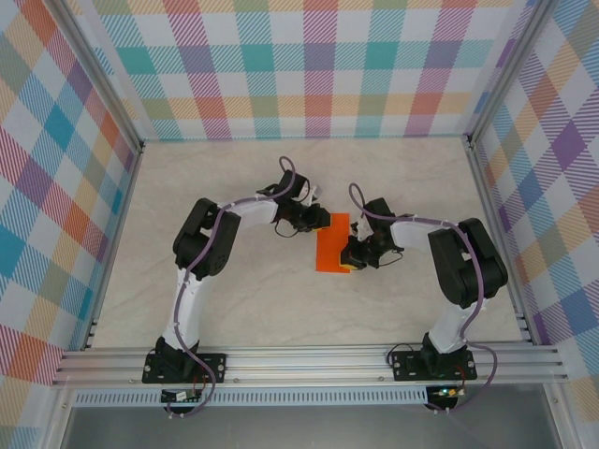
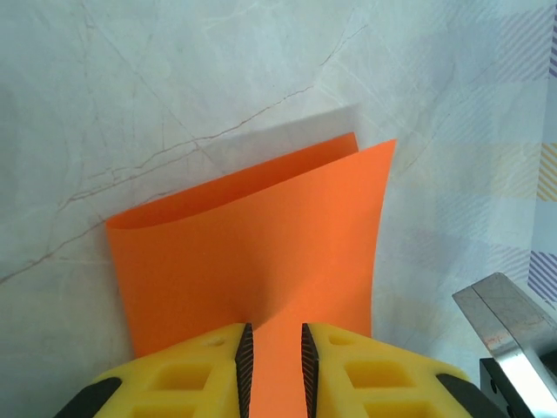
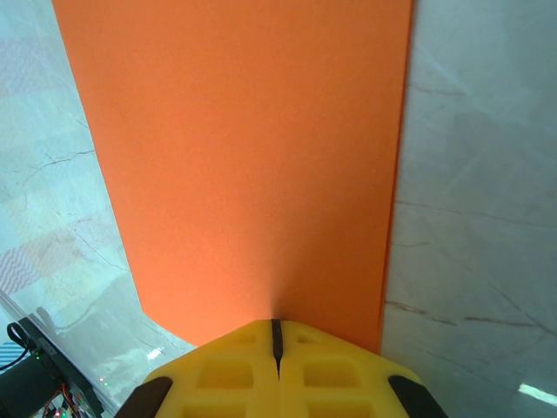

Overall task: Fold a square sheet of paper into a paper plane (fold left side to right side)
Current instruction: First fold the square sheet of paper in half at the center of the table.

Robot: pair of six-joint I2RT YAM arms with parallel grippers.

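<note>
The square sheet of paper lies mid-table, bright orange and doubled over into a narrow upright rectangle. In the left wrist view the paper bows softly at its left fold, and its two loose edges on the right do not quite meet. My left gripper sits at the sheet's far left corner. Its jaws stand a little apart over the paper, a raised pucker running into the gap. My right gripper is at the near right corner, shut, its tips down on the paper.
The tabletop is pale marble. Plaid walls on aluminium posts close in the back and both sides. A metal rail carrying both arm bases crosses the near edge.
</note>
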